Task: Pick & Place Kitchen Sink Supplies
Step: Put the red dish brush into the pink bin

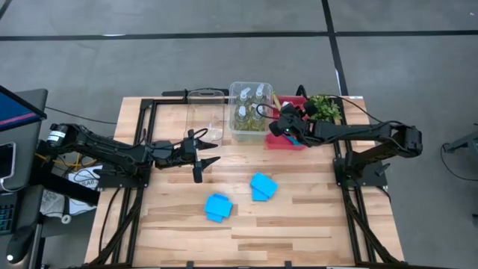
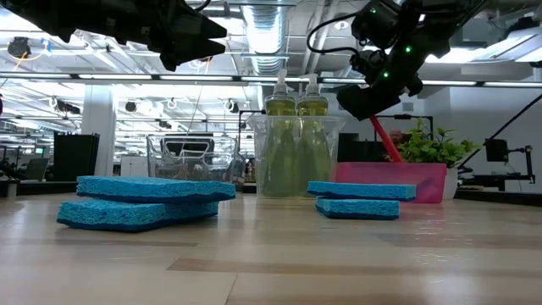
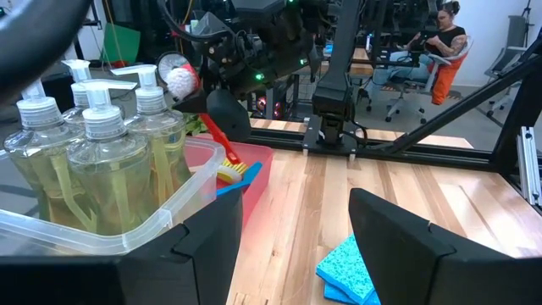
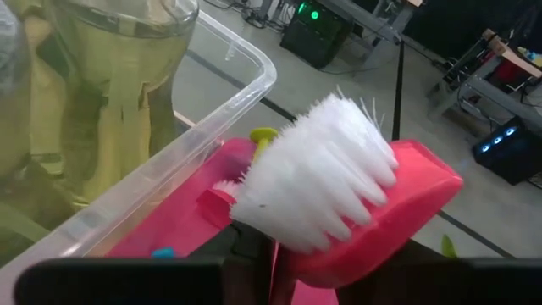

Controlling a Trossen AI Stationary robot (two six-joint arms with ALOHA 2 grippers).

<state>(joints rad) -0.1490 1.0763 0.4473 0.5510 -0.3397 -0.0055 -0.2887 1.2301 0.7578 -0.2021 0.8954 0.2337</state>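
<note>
Nearest on the desk [image 1: 299, 224] lie two stacks of blue sponges [image 1: 217, 207] (well apart from each other). Beyond them the left gripper [image 1: 210, 153] hangs open and empty above the bare wood. Farther back, four bottles [image 1: 250, 112] stand in a clear bin [image 1: 234, 134]; beside it the right gripper [image 1: 290, 134] loosely holds the red brush [image 2: 383, 138] over the red bin [image 2: 423, 182].

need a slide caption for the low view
Right gripper holds a red brush over the red bin; blue sponges wait on the table.
</note>
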